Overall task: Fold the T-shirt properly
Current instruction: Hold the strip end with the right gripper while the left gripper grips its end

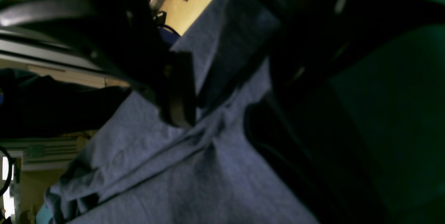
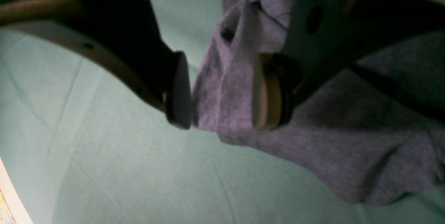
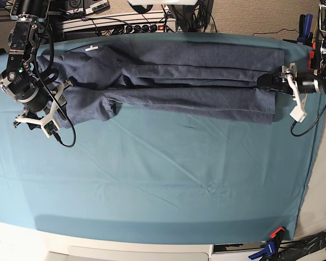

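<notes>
The T-shirt (image 3: 174, 81) lay stretched lengthwise along the far side of the bench (image 3: 163, 179), long edges folded in but no crosswise fold made, with the left hand (image 3: 285, 84) and right hand (image 3: 51, 103) part-open above its ends.

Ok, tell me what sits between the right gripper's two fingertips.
Nothing; the T-shirt lies below the right gripper gap, seen in the right wrist view.

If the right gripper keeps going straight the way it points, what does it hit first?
Most likely the T-shirt: it lies on the table below the right gripper's open fingers, with the teal table cloth close behind, depth unclear.
</notes>
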`<action>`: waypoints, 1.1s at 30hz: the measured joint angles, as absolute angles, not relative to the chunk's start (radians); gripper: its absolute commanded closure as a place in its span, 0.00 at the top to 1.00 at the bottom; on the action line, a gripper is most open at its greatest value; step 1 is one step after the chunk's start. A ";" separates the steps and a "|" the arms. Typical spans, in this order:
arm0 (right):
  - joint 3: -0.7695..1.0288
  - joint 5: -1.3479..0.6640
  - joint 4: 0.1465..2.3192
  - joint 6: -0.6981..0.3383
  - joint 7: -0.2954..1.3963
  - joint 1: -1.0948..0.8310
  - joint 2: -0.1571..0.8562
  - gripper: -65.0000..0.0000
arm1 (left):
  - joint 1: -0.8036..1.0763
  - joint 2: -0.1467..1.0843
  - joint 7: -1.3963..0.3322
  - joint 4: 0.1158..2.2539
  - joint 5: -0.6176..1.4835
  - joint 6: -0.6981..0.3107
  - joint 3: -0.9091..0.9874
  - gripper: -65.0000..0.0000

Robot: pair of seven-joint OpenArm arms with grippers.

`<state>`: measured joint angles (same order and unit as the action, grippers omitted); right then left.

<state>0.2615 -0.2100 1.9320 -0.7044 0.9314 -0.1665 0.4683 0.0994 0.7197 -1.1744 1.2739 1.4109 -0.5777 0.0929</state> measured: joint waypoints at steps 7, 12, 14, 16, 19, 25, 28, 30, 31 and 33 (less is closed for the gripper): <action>0.262 -0.210 1.932 -0.704 0.930 -0.167 0.468 0.45 | 0.083 0.717 -1.194 1.274 1.401 -0.578 0.092 0.43; 0.262 -0.210 1.932 -0.704 0.930 -0.167 0.468 0.45 | 0.083 0.717 -1.192 1.274 1.400 -0.578 0.092 0.43; 0.262 -0.210 1.932 -0.704 0.930 -0.167 0.468 0.45 | 0.083 0.717 -1.192 1.274 1.400 -0.578 0.092 0.41; 0.262 -0.210 1.932 -0.704 0.930 -0.167 0.468 0.45 | 0.082 0.717 -1.184 1.274 1.387 -0.578 0.092 0.34; 0.262 -0.210 1.932 -0.704 0.930 -0.167 0.468 0.45 | 0.074 0.715 -1.187 1.271 1.373 -0.578 0.090 0.31; 0.262 -0.210 1.932 -0.704 0.930 -0.167 0.468 0.45 | 0.055 0.715 -1.196 1.271 1.362 -0.582 0.086 0.31; 0.262 -0.210 1.932 -0.704 0.930 -0.167 0.468 0.45 | 0.055 0.715 -1.196 1.271 1.361 -0.582 0.086 0.31; 0.262 -0.210 1.932 -0.704 0.930 -0.167 0.468 0.45 | 0.055 0.715 -1.194 1.271 1.351 -0.598 0.086 0.21; 0.262 -0.210 1.932 -0.704 0.930 -0.167 0.468 0.45 | 0.055 0.715 -1.195 1.270 1.345 -0.597 0.086 0.14; 0.262 -0.210 1.932 -0.704 0.930 -0.167 0.468 0.45 | 0.055 0.712 -1.195 1.268 1.333 -0.597 0.086 0.03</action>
